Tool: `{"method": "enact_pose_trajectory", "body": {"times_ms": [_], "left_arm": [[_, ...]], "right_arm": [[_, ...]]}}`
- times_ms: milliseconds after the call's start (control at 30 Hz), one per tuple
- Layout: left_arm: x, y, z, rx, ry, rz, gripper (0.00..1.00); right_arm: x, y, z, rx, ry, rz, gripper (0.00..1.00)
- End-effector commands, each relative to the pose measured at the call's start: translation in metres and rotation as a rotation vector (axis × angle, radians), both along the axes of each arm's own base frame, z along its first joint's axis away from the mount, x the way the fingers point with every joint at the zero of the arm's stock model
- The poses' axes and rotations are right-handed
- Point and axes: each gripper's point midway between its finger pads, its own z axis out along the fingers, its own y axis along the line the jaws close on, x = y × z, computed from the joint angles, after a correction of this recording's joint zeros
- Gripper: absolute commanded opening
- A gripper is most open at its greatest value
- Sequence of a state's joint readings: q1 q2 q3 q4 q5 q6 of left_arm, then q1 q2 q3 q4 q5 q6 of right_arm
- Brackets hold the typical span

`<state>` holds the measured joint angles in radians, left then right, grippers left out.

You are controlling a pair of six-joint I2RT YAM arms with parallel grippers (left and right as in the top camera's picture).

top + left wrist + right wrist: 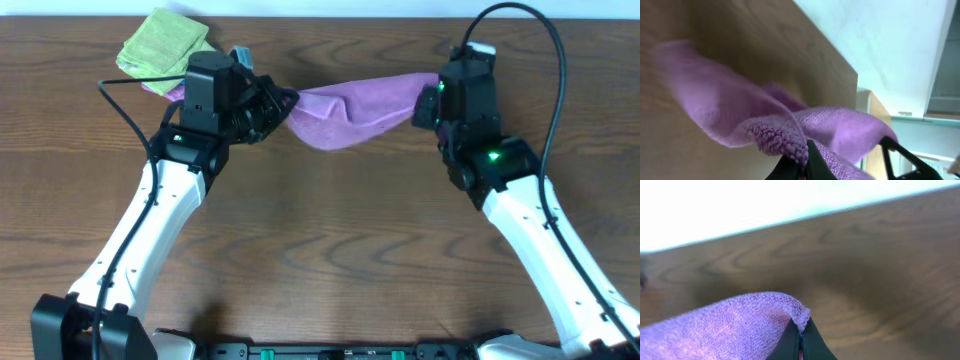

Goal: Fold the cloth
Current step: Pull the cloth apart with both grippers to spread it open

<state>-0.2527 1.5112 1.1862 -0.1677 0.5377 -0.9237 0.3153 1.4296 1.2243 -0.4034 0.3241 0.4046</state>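
Now | left gripper (288, 101), right gripper (428, 102) both clamp 1 purple cloth (350, 108) | 1 green cloth (160, 42)

Cloth (350, 110) strung left to right between left gripper (285, 103) and right gripper (428, 103), over far half of table (330, 250), middle sagging. Second cloth (160, 42) lies on table at far left (just behind left gripper's wrist).
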Motion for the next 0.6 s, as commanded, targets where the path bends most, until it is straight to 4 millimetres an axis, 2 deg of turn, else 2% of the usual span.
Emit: {"method": "enact_pose_trajectory", "body": {"times_ms": [0, 100, 233, 300, 367, 400, 467, 567], "left_arm": [[0.011, 0.01, 0.004, 0.012, -0.014, 0.064, 0.06], [0.014, 0.012, 0.005, 0.019, -0.023, 0.08, 0.06], [0.013, 0.013, 0.004, 0.027, -0.027, 0.069, 0.06], [0.008, 0.011, 0.0, 0.045, -0.023, 0.034, 0.06], [-0.006, 0.011, -0.016, 0.09, 0.037, -0.012, 0.06], [-0.017, 0.013, -0.029, 0.123, 0.09, -0.039, 0.06], [-0.029, 0.016, -0.041, 0.156, 0.146, -0.059, 0.06], [-0.05, 0.021, -0.058, 0.211, 0.226, -0.102, 0.06]], "right_arm": [[0.009, -0.007, 0.029, -0.035, -0.08, -0.008, 0.02], [0.012, -0.008, 0.034, -0.048, -0.105, -0.015, 0.02], [0.01, -0.012, 0.029, -0.09, -0.081, -0.016, 0.02], [0.003, -0.015, 0.019, -0.114, -0.031, -0.017, 0.01], [-0.011, -0.019, 0.0, -0.141, 0.067, -0.007, 0.01], [-0.022, -0.019, -0.015, -0.156, 0.144, 0.011, 0.01], [-0.036, -0.017, -0.03, -0.153, 0.228, 0.039, 0.01], [-0.067, -0.013, -0.056, -0.104, 0.394, 0.066, 0.02]]}}
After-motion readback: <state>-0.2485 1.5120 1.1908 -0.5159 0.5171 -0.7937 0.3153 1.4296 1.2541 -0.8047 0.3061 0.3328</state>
